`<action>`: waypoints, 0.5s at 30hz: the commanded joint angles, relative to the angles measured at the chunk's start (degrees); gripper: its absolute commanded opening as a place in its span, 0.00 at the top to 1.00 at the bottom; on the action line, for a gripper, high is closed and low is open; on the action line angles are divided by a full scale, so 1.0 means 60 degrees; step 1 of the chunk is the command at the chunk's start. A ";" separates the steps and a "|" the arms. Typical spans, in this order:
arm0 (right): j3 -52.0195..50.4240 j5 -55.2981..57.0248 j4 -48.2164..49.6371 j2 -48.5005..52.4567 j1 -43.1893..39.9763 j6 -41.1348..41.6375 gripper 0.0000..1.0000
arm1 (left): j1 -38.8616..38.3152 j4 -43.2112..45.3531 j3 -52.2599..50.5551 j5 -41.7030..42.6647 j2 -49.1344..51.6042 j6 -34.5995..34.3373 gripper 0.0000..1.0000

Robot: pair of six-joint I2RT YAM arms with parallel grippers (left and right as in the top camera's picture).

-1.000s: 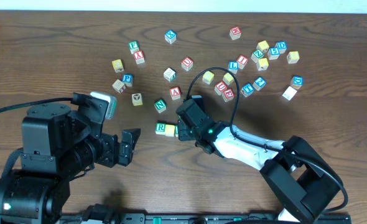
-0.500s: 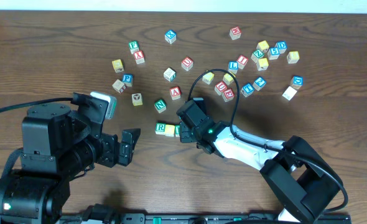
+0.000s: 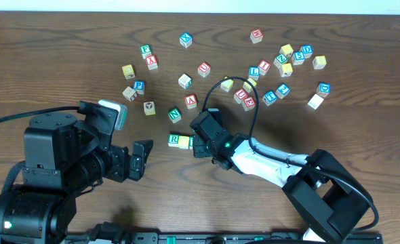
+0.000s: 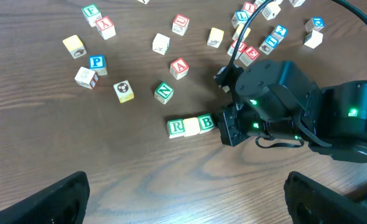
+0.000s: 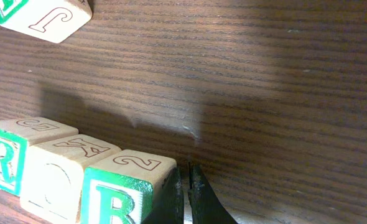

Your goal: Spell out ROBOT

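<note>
Right wrist: rt gripper [image 5: 185,173] closed, just beside B cube [image 5: 124,180]

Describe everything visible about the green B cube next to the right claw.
The B cube is a small pale wooden block. Its top face has a green border and a green B, and another face carries an outlined 2. It sits flat on the table at the end of a three-cube row, flush against the yellow cube, with the R cube beyond. The shut right claw stands at its free side, seemingly touching it.
</note>
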 commanded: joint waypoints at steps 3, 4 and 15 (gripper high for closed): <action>-0.0033 -0.0022 0.0029 0.0062 0.0131 0.0168 0.99 | 0.0058 -0.0025 0.0025 0.0117 -0.0018 0.0058 0.02; -0.0033 -0.0022 0.0026 0.0062 0.0131 0.0208 0.99 | 0.0058 -0.0022 0.0025 0.0117 -0.0018 0.0058 0.02; -0.0033 -0.0098 -0.0175 0.0062 0.0219 0.0412 0.99 | 0.0058 -0.0025 0.0025 0.0117 -0.0018 0.0062 0.02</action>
